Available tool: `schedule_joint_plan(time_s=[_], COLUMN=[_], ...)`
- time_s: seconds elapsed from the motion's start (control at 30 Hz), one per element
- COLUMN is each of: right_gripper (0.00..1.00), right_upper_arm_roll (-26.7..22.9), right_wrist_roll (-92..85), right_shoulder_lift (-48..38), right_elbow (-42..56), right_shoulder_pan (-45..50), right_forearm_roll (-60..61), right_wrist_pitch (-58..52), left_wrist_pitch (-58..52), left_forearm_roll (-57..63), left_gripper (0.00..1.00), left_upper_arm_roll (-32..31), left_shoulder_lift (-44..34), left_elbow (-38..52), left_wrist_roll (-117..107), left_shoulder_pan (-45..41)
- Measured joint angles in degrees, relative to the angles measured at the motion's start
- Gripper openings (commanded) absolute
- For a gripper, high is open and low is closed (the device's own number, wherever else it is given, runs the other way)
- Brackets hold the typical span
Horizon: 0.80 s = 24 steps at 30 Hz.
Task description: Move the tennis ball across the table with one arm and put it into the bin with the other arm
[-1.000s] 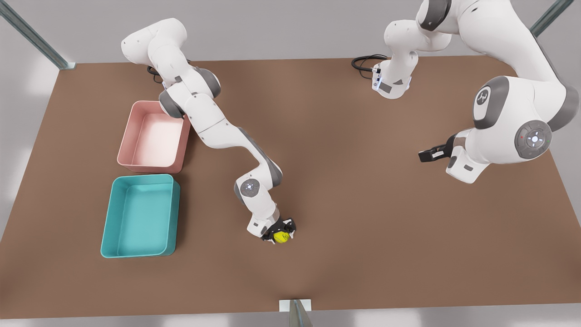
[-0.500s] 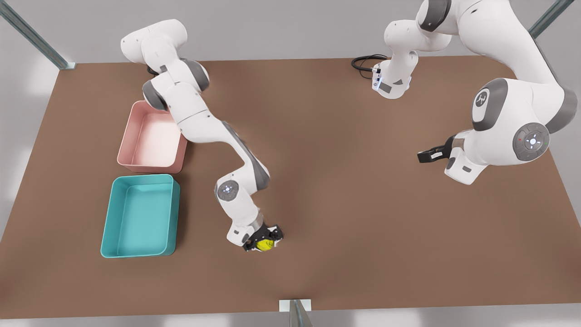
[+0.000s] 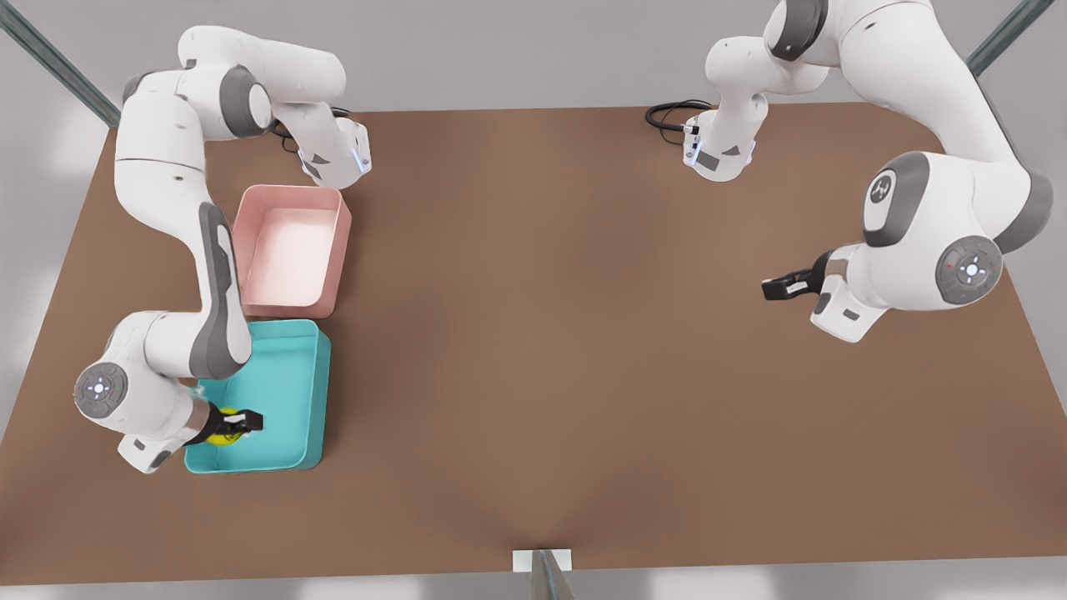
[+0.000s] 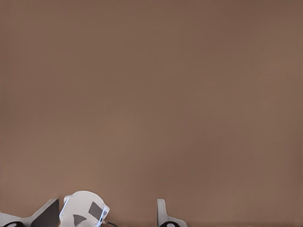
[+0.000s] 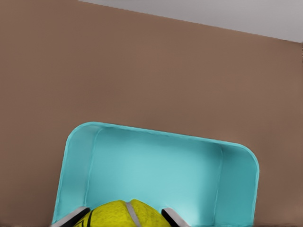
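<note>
Two arms over the table point(image 3: 542, 333), right gripper point(image 3: 229, 423) clamped on the ball point(image 3: 222, 433) above the bin point(image 3: 283, 392) by the table's near-left corner, left gripper point(image 3: 779, 287) waiting near the opposite edge, fingers' spread unclear

The ball point(image 3: 222, 433) is yellow-green with a pale curved seam, and the tray point(image 3: 283, 392) under it is plain teal. A second tray point(image 3: 292, 250) is pale pink. The surface point(image 3: 542, 333) is matte brown, and both arms are white with grey joints and black pincers.
</note>
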Motion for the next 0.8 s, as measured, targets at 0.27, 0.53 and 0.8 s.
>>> schedule_joint_plan(time_s=[0.27, 0.53, 0.8], right_gripper=[1.00, 1.00, 1.00], right_upper_arm_roll=[0.19, 0.61, 0.16], right_wrist_roll=[-11.61, -10.38, -3.12], right_shoulder_lift=[1.72, -16.83, -29.35], right_elbow=[-0.72, -6.76, -6.33], right_shoulder_pan=[-1.89, 3.76, 3.61], right_forearm_roll=[-0.69, -0.75, -0.67], right_wrist_pitch=[-3.63, -13.33, -25.57], left_wrist_pitch=[0.01, 0.07, 0.05], left_forearm_roll=[-0.02, -0.02, -0.03], left_gripper=[1.00, 1.00, 1.00], left_upper_arm_roll=[-0.04, -0.05, -0.05], left_shoulder_lift=[0.21, 0.47, 0.47], left_elbow=[0.01, -0.01, -0.07], left_wrist_roll=[0.01, 0.05, 0.08], left_shoulder_pan=[-0.05, 0.00, 0.09])
